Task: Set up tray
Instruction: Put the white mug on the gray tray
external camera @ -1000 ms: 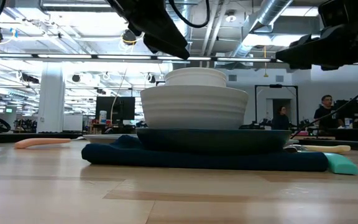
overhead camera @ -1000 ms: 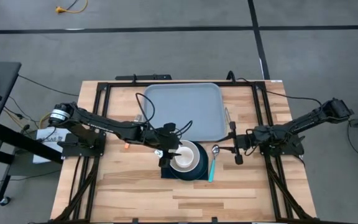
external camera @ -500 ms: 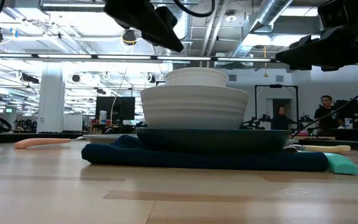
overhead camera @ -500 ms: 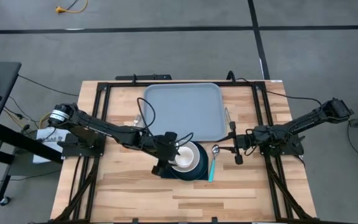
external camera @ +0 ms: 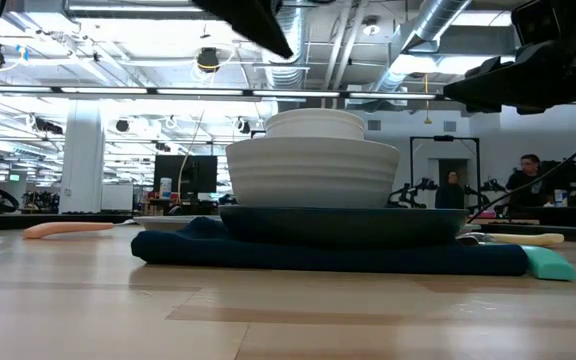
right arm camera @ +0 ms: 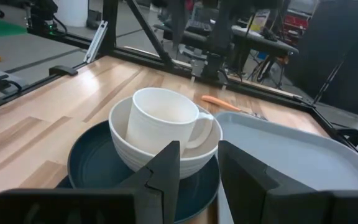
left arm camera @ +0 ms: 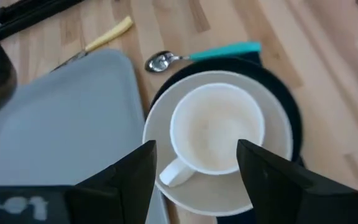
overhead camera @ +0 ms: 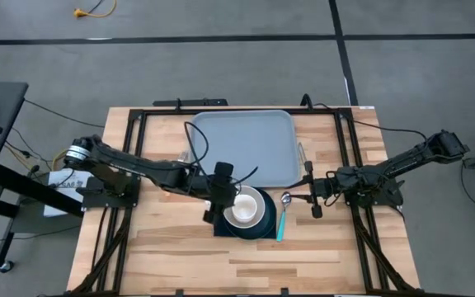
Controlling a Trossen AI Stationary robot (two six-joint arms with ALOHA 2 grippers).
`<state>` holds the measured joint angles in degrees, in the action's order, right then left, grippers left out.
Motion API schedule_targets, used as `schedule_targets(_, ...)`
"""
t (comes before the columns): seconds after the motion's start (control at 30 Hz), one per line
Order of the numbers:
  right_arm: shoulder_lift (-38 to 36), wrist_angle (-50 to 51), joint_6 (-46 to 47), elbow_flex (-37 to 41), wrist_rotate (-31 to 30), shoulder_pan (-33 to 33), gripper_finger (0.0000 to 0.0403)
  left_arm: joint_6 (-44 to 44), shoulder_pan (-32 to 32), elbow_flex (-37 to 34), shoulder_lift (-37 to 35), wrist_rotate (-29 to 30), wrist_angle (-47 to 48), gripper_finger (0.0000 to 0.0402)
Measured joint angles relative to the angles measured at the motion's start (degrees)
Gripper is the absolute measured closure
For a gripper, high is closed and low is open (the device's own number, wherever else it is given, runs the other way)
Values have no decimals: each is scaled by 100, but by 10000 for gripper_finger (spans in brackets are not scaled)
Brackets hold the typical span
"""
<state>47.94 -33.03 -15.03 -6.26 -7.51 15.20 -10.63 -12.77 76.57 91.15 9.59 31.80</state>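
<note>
White mug [left arm camera: 216, 137] nested in the bowl [left arm camera: 272, 134] sits under your left gripper [left arm camera: 194, 165], fingers spread and empty, so drop and pinch its wall next, then carry it to the bare tray [overhead camera: 242, 147] just behind, while the right gripper [right arm camera: 197, 171] waits, part-open.

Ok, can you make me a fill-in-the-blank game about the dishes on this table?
1. The white mug sits inside a white ____.
2. The bowl rests on a dark blue ____.
3. The teal-handled ____ lies on the table beside the plate, not on the tray.
4. The left pincer, fingers open, hangs just above the ____, while the right pincer waits off to the side.

Missing words: bowl, plate, spoon, mug
</note>
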Motion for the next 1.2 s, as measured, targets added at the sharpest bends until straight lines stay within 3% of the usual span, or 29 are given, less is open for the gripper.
schedule_targets(0.27,1,-47,-2,0,0,0,301,-335,-4,271,257,-534,108,236)
schedule_targets(0.43,9,-143,-39,4,0,0,301,-498,208,700,378,115,484,272)
schedule_targets(0.6,12,-228,-39,0,0,0,301,-422,324,928,431,137,709,291)
schedule_targets(0.93,7,-165,-42,2,0,0,301,-881,-79,951,1121,327,106,295)
schedule_targets(1.2,7,-169,-42,2,0,0,301,-512,-103,941,1233,859,217,295)
